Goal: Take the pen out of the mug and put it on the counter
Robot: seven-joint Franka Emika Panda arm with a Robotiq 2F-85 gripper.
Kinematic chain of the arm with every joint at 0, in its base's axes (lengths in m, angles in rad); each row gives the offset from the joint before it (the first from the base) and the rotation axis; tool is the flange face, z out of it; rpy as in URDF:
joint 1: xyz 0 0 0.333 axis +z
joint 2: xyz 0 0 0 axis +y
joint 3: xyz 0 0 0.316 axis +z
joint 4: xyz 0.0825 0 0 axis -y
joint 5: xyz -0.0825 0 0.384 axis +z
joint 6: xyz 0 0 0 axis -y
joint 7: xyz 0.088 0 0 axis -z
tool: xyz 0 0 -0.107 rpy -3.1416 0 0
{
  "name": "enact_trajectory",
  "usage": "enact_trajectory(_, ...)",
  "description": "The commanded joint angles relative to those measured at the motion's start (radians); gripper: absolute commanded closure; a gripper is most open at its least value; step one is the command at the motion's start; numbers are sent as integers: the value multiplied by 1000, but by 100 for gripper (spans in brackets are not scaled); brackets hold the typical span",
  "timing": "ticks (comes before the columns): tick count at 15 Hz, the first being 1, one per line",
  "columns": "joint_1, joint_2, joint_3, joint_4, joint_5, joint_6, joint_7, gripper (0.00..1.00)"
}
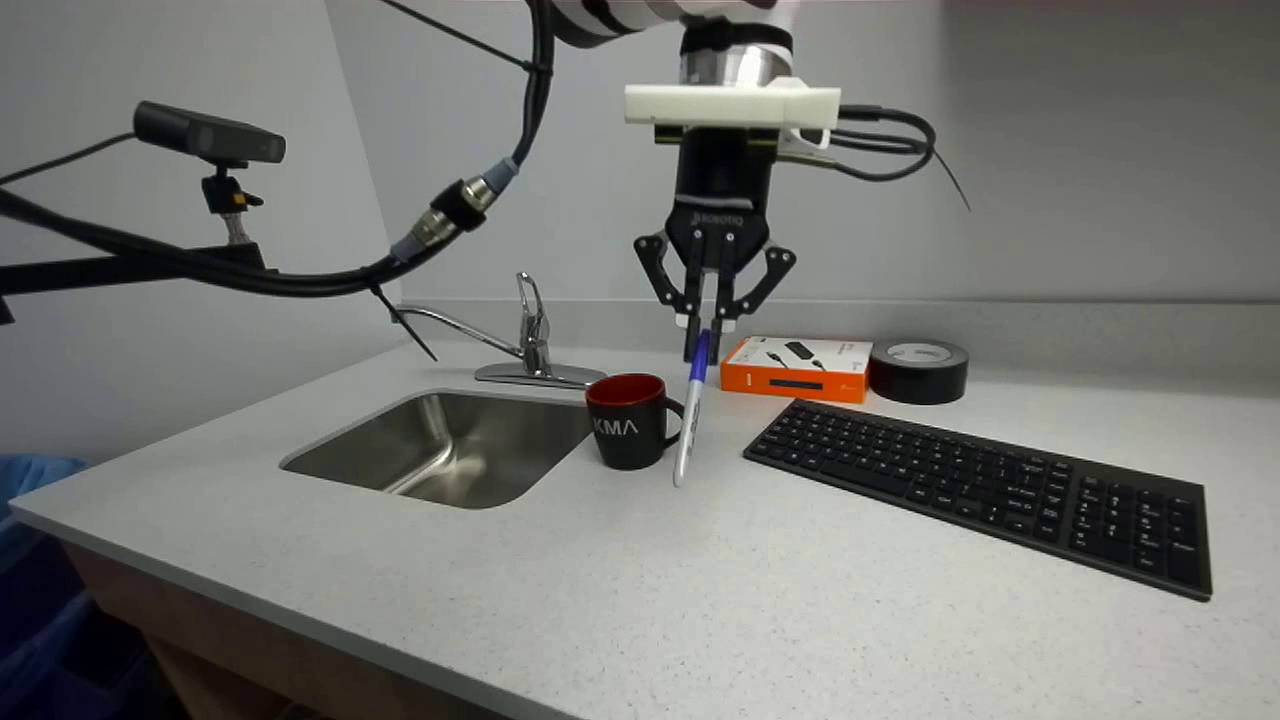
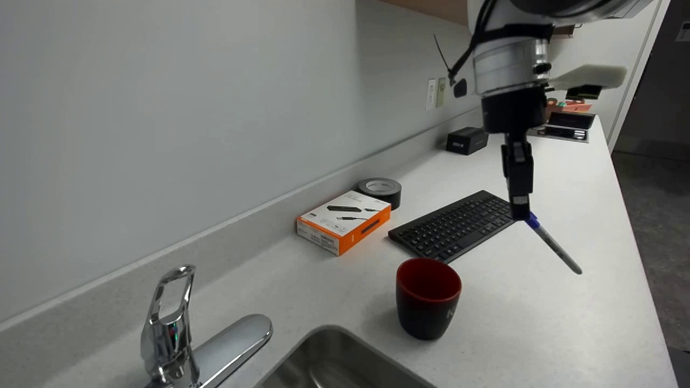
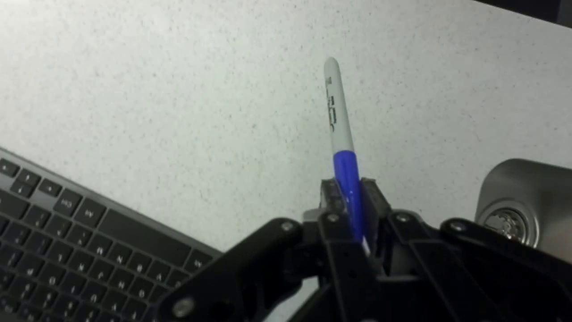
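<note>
My gripper (image 1: 703, 345) is shut on the pen (image 1: 688, 430), gripping it by its blue cap. It also shows in an exterior view (image 2: 520, 209) and in the wrist view (image 3: 350, 185). The pen's whitish barrel (image 3: 338, 103) points down and slants toward the counter's front edge; it also shows in an exterior view (image 2: 555, 246). The pen is outside the mug and appears to hang above the counter (image 1: 600, 600). The dark mug (image 1: 628, 440) with its red inside stands upright on the counter beside the sink, also in an exterior view (image 2: 424, 318). The mug is out of the wrist view.
A black keyboard (image 1: 990, 490) lies on the counter beside the pen. An orange-and-white box (image 1: 797, 365) and a black tape roll (image 1: 918, 375) are near the back wall. The steel sink (image 1: 440, 450) and faucet (image 1: 535, 345) are on the mug's far side from the keyboard.
</note>
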Motion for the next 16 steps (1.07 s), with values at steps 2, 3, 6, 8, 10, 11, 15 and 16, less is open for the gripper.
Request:
enact_trajectory(2,-44,114,-35,-11,13,56,2,96)
enact_trajectory(3,-53,149,-39,5,23,52,-4,96)
enact_trajectory(6,-75,253,-37,62,36,59,11,96)
enact_trajectory(8,-87,297,-31,93,43,51,13,96)
enact_trajectory(10,-94,329,-27,121,44,44,17,96)
enact_trajectory(11,-96,341,-26,133,42,43,19,96)
enact_trajectory(15,-98,402,-18,198,43,46,34,96)
enact_trajectory(16,-93,402,-14,200,40,48,41,60)
